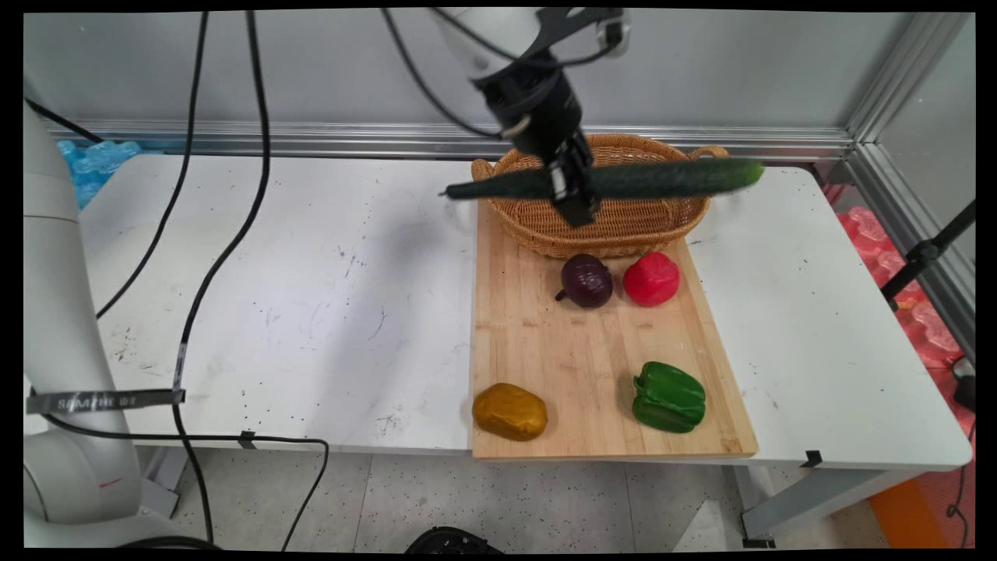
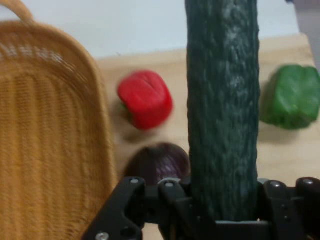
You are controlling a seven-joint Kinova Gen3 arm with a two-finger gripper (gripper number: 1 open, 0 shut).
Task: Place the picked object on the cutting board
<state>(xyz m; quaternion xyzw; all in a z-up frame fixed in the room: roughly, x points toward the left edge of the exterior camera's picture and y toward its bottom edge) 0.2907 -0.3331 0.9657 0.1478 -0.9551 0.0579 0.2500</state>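
Main view: claw (image 1: 575, 204) raised above the wicker basket (image 1: 615, 226), clamped on a long dark cucumber (image 1: 623, 180) held level, left to right, over the basket's near rim. Basket at the far end of a wooden board (image 1: 576, 366). Just near of it, a purple onion (image 1: 586, 280) beside a red pepper (image 1: 651, 278). At the board's near edge, a brown potato (image 1: 510, 411) on the left and a green pepper (image 1: 669, 396) on the right, well apart. White scuffed counter (image 1: 296, 296), grey wall with an aluminium rail (image 1: 311, 140) behind, speckled floor (image 1: 498, 499) below.

Hand view: cucumber (image 2: 223, 110) filling the middle, pinched in the linkage of the claw (image 2: 222, 205); woven basket floor (image 2: 45, 140) seen close, red pepper (image 2: 145, 98), onion (image 2: 157, 162) partly hidden, green pepper (image 2: 292, 97). Potato out of sight here.
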